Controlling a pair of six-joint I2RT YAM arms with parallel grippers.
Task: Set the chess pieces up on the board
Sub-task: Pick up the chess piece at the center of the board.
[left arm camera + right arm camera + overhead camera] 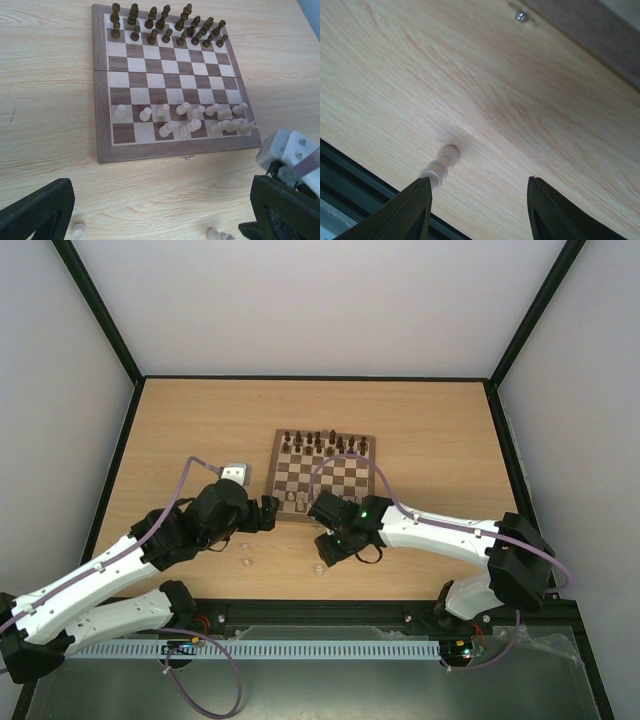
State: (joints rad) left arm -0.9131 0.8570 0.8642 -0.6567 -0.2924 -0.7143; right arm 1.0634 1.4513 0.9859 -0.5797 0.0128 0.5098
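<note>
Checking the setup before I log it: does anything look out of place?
Yes. The pale pieces in the board's near row stand upright, but some squares there are still empty. Others are off the board on the table, one standing by the right gripper.

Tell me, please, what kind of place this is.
Probably a robot test cell: plain white walls in a black frame, left arm and right arm at a wooden tabletop, a chessboard.

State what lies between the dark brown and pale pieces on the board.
Only bare squares of the board separate the dark brown pieces from the pale pieces; the left wrist view shows it.
</note>
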